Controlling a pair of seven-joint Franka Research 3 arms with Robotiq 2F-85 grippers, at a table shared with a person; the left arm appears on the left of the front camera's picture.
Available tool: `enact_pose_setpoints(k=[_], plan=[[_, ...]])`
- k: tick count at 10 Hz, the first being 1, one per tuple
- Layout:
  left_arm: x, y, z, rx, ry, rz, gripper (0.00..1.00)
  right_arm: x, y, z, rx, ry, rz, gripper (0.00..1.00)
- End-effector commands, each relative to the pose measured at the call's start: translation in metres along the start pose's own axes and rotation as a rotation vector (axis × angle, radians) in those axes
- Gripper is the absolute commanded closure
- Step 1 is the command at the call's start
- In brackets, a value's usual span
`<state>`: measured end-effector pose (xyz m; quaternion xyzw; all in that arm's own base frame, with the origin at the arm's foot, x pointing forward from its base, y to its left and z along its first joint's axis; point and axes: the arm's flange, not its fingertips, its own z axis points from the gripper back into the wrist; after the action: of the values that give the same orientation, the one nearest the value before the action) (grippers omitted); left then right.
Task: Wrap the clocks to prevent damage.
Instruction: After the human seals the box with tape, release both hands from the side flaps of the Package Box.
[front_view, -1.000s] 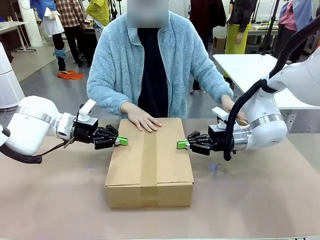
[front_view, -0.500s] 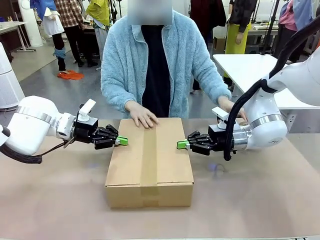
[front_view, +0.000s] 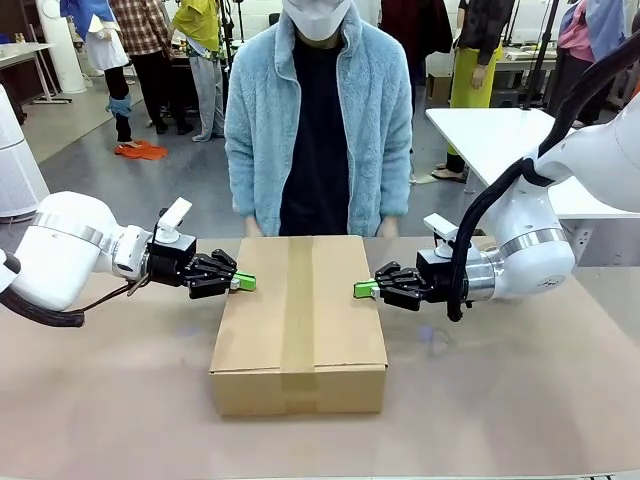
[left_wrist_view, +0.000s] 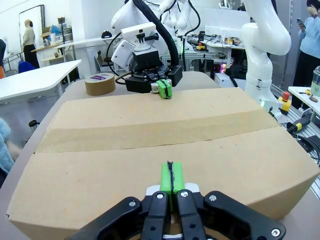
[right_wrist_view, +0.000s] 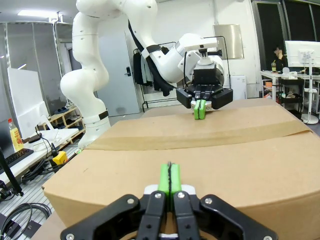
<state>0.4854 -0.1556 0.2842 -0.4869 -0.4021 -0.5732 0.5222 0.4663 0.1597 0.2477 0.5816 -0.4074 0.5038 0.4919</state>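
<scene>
**A:** How far along is the wrapping looking to you?

**B:** Late, I'd judge. A closed cardboard box (front_view: 299, 322) is sitting in the middle of the table (front_view: 520, 400), and a strip of brown tape (front_view: 299, 300) is running along its top seam from the far edge to the near one. It looks sealed.

**A:** And the clocks themselves?

**B:** I'm not seeing them anywhere on the table. They may be inside the box, but that is a guess; nothing is showing through the cardboard.

**A:** What are the arms doing?

**B:** The left claw (front_view: 245, 283) is hovering at the box's left top edge with its green pads pressed together, holding nothing. The right claw (front_view: 361, 290) is mirroring it at the right edge, pads likewise together and empty. In the wrist views each is pointing across the lid at the other.

**A:** Are they touching the box?

**B:** Just at its edges, but I cannot tell whether they are making contact.

**A:** And the person?

**B:** The person (front_view: 318, 120) is standing upright behind the far side of the table, hands mostly hidden behind the box. A tape roll (left_wrist_view: 100, 83) is lying on the table just beyond the box, near the right arm.

**A:** So what is left?

**B:** Little, I think: perhaps moving the box away.
</scene>
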Motion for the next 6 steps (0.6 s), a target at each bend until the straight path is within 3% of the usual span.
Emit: enact_pose_setpoints(k=[1,3,6], plan=[[0.000,0.000,0.000,0.000,0.000,0.000,1.00,0.000,0.000,0.000,0.000,0.000,0.000,0.99],[0.059,0.005,0.027,0.004,0.172,-0.024,1.00,0.051,0.018,-0.001,-0.041,0.160,-0.026,0.99],[0.151,-0.005,0.073,-0.027,0.322,-0.017,1.00,0.154,0.069,0.006,-0.065,0.425,-0.106,0.99]])
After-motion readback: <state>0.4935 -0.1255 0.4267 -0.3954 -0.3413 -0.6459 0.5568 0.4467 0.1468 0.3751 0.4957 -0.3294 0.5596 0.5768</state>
